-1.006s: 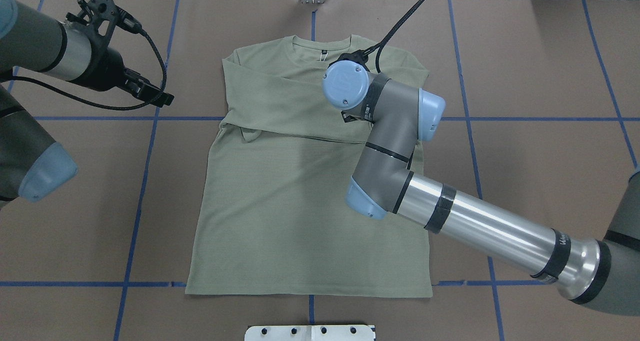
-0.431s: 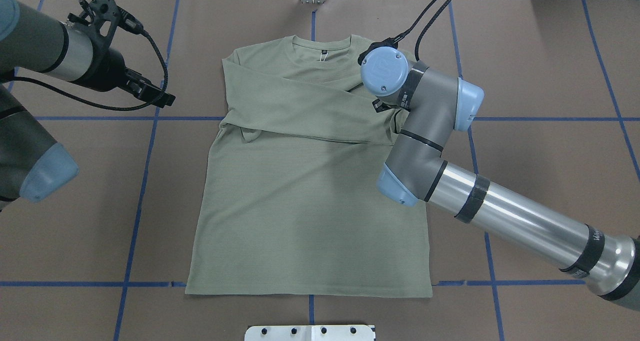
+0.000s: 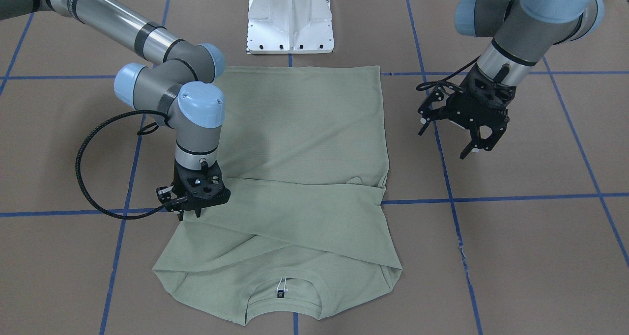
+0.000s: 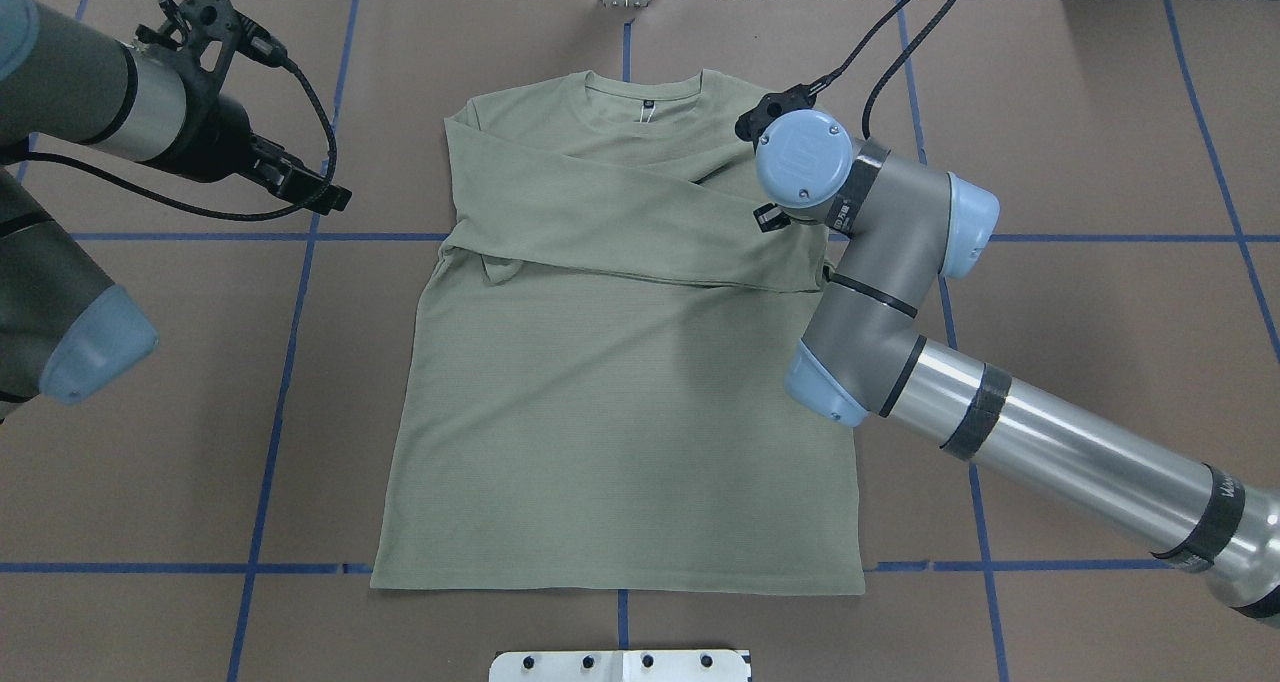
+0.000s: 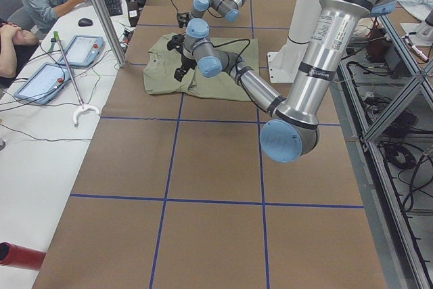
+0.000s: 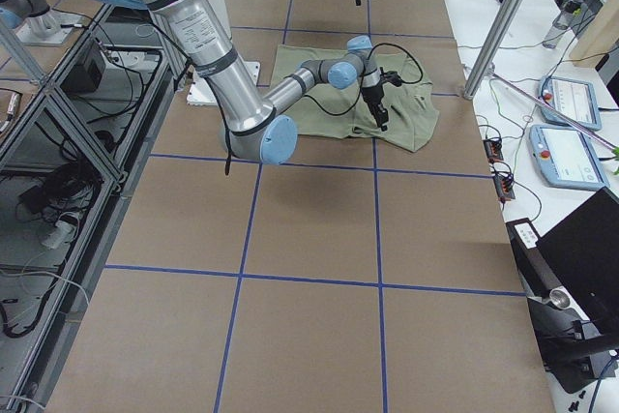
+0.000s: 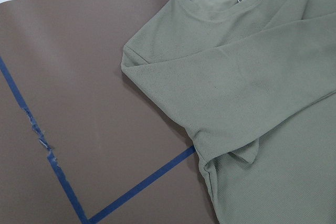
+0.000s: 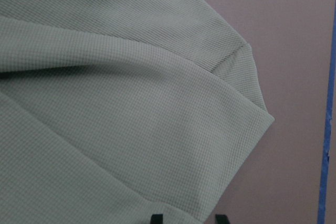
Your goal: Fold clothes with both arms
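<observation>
Front-facing view: pale sage-green long-sleeved knit shirt (image 3: 304, 138) flat on brown surface (image 3: 516, 237), sleeves crossed over chest. Left gripper (image 3: 471, 143) spread wide above bare surface, apart from shirt. Right gripper (image 3: 190, 209) low at shirt's sleeve edge, partly hidden. Overhead view: Right gripper hidden beneath blue wrist cap (image 4: 803, 157). Right wrist view: fingertips (image 8: 156, 217) apart astride cloth's edge, cut off at bottom.
</observation>
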`<control>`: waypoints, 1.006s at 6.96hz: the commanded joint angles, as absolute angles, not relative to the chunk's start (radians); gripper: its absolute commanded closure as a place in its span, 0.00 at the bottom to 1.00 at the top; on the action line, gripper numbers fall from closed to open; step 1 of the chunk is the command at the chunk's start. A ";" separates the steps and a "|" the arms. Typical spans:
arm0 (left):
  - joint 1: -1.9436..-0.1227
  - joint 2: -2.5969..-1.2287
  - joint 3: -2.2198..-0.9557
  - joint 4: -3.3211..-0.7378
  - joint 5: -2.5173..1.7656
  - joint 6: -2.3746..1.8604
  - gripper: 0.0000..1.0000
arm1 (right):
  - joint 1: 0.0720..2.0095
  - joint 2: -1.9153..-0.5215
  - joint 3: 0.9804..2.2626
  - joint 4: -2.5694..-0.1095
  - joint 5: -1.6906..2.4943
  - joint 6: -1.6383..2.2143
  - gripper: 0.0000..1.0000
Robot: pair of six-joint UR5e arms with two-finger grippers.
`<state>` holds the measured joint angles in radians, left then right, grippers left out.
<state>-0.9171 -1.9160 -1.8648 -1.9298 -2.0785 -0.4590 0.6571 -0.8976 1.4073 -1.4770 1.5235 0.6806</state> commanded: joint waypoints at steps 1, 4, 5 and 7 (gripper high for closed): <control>-0.916 -1.922 -1.874 -1.930 -2.077 -0.530 0.00 | 0.676 -0.908 1.492 -1.459 1.616 0.689 0.00; -0.907 -1.850 -1.980 -1.928 -2.065 -0.743 0.00 | 0.655 -1.073 1.816 -1.457 1.712 1.006 0.00; -0.844 -1.763 -2.076 -1.930 -2.062 -0.853 0.00 | 0.599 -1.169 1.936 -1.451 1.700 1.125 0.00; -0.610 -1.669 -2.175 -2.047 -1.848 -1.204 0.00 | 0.397 -1.297 2.135 -1.430 1.541 1.442 0.00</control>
